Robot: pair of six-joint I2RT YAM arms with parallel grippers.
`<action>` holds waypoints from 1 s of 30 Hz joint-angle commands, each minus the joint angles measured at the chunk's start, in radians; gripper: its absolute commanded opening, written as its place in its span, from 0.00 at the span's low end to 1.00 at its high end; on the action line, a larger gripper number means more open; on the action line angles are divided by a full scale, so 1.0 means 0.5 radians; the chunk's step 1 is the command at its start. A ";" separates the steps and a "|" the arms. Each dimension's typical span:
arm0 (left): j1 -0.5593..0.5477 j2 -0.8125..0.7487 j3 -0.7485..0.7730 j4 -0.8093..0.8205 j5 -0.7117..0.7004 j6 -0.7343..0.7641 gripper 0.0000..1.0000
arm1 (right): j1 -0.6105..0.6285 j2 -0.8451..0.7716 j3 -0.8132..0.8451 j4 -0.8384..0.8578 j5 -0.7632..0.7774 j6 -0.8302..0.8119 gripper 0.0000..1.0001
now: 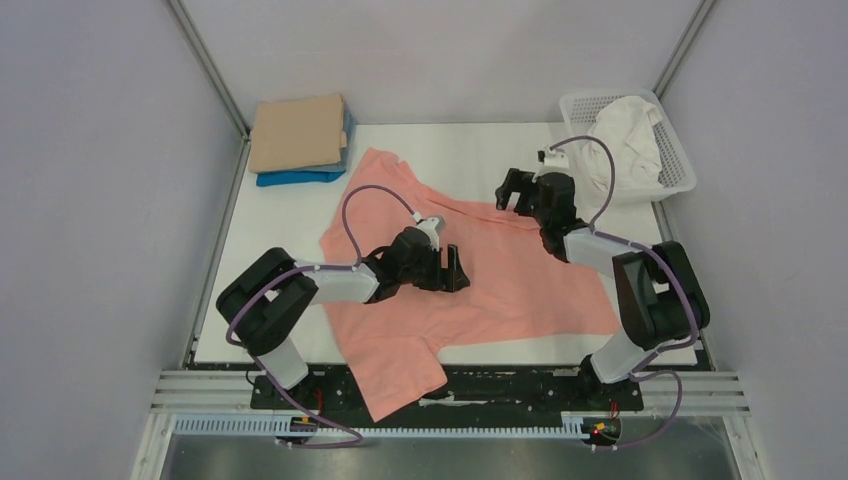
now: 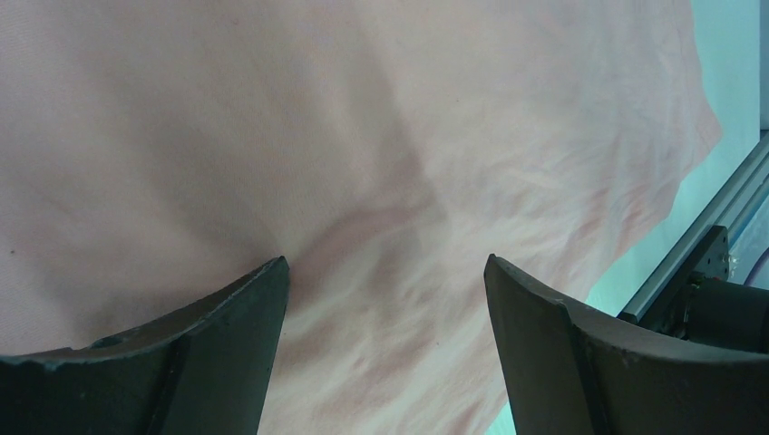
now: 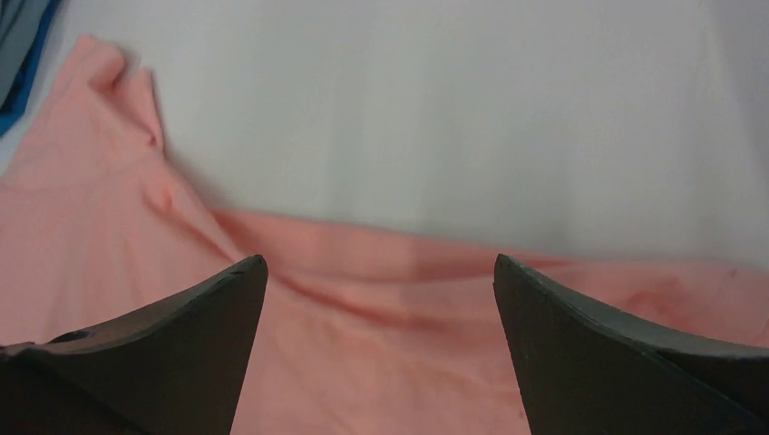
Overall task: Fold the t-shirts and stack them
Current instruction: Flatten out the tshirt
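Currently I am holding my left gripper (image 1: 455,268) and right gripper (image 1: 512,190) wide open and empty, the left low over the middle of the salmon-pink t-shirt (image 1: 520,290) and the right at its far edge. The shirt is lying spread and creased on the table (image 1: 450,148), with its near end lapping over the near edge. I am judging this cloth light, limp and prone to bunching, so I am planning thin pinches at edges or corners. I am counting five shirts: this one, a tan t-shirt (image 1: 297,132) on a grey-blue and a bright blue t-shirt (image 1: 300,178) at the far left, and a white t-shirt (image 1: 625,140) in one basket (image 1: 682,172).
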 commanded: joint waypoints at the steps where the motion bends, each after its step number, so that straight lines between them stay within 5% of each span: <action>1: -0.022 0.023 -0.083 -0.329 -0.019 -0.012 0.87 | 0.123 -0.137 -0.282 -0.111 -0.127 0.034 0.98; 10: -0.025 -0.015 -0.123 -0.315 -0.012 -0.013 0.87 | 0.214 -0.032 -0.425 -0.030 0.040 0.125 0.98; 24: -0.027 0.089 -0.190 -0.304 0.018 -0.049 0.87 | 0.070 0.600 0.351 0.097 0.463 0.252 0.98; 30: -0.025 0.110 -0.201 -0.292 0.018 -0.050 0.87 | -0.017 0.896 0.765 0.157 0.275 0.191 0.98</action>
